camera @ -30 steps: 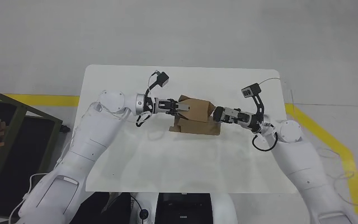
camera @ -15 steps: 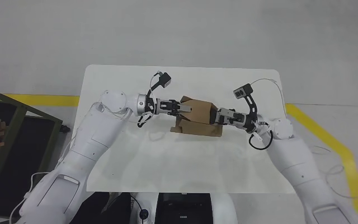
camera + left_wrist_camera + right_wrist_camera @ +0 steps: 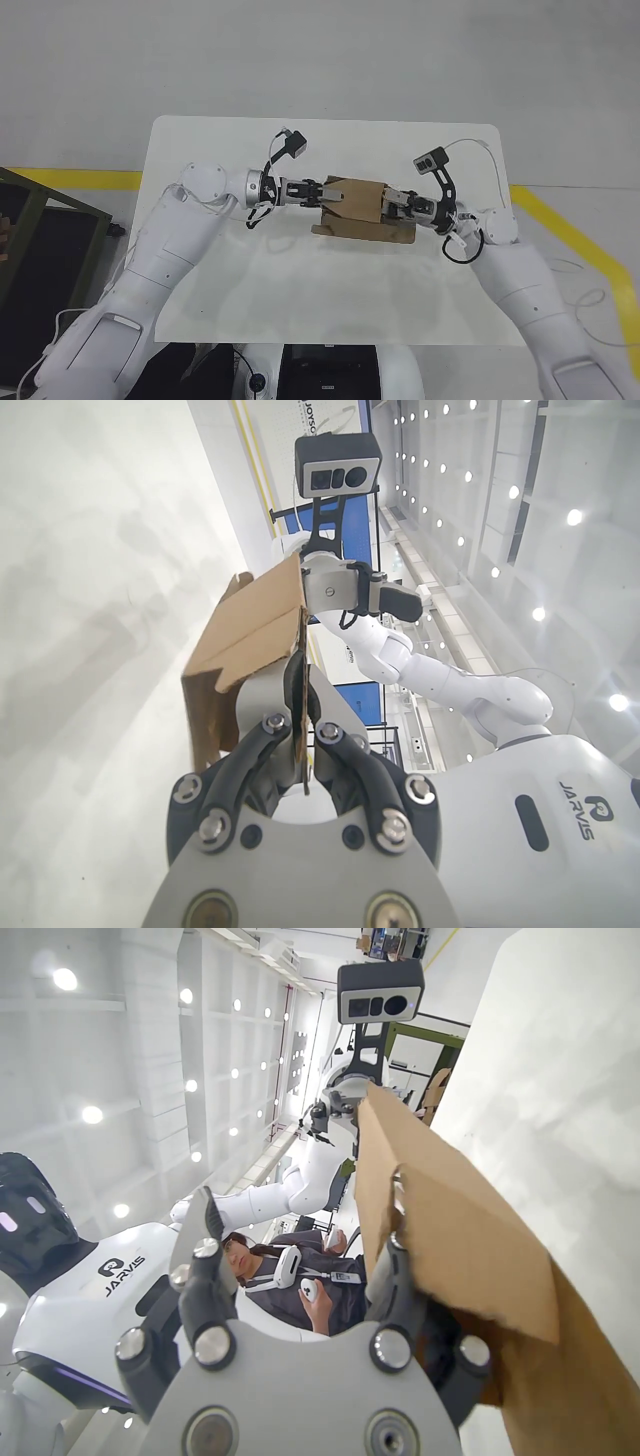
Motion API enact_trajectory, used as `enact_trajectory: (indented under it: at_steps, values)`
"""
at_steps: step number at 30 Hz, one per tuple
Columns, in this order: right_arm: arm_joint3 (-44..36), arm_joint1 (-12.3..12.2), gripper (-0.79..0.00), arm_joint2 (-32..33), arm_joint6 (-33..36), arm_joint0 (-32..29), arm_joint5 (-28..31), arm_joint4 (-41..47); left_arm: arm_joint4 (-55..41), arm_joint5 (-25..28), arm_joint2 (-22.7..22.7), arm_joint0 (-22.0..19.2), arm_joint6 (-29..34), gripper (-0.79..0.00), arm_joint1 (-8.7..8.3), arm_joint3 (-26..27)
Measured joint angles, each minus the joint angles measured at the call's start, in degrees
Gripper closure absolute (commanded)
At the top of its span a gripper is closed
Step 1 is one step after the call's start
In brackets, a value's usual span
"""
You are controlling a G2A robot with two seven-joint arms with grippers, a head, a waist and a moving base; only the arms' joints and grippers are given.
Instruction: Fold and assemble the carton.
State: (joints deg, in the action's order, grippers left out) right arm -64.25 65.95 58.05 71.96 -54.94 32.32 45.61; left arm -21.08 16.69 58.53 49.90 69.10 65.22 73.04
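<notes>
A brown cardboard carton [image 3: 358, 203] is held above the middle of the white table [image 3: 220, 290], between both arms. My left gripper [image 3: 323, 193] is shut on the thin edge of a flap at the carton's left end; in the left wrist view the gripper [image 3: 300, 682] pinches that edge of the carton [image 3: 245, 635]. My right gripper [image 3: 393, 206] is at the carton's right end. In the right wrist view this gripper [image 3: 300, 1233] is open, one finger [image 3: 205, 1223] free in the air and the other partly hidden behind a carton [image 3: 450, 1238] panel.
A loose flap [image 3: 395, 234] of the carton hangs toward the table's front. A dark bin [image 3: 30, 230] stands on the floor at the left, beside yellow floor tape [image 3: 90, 179]. Bare tabletop lies in front of and behind the carton.
My right gripper has moved left into the carton's right end. The carton now looks wider and flatter, its right end farther right. My left gripper has shifted slightly right, still holding.
</notes>
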Motion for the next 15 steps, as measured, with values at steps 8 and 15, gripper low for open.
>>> enact_trajectory:
  at_steps: [8, 15]
  values:
    - [0.1, 0.1, -0.345, 0.4, 0.0, 0.1, -0.1, -1.9, 0.4, -0.5, -0.5, -0.3, 0.3, 0.000, 0.06, 0.1]
    - [1.0, 0.3, -0.194, 0.2, -0.6, 1.0, 0.5, -5.0, 0.6, -0.6, -1.0, -0.6, 0.2, 0.000, 0.17, 0.1]
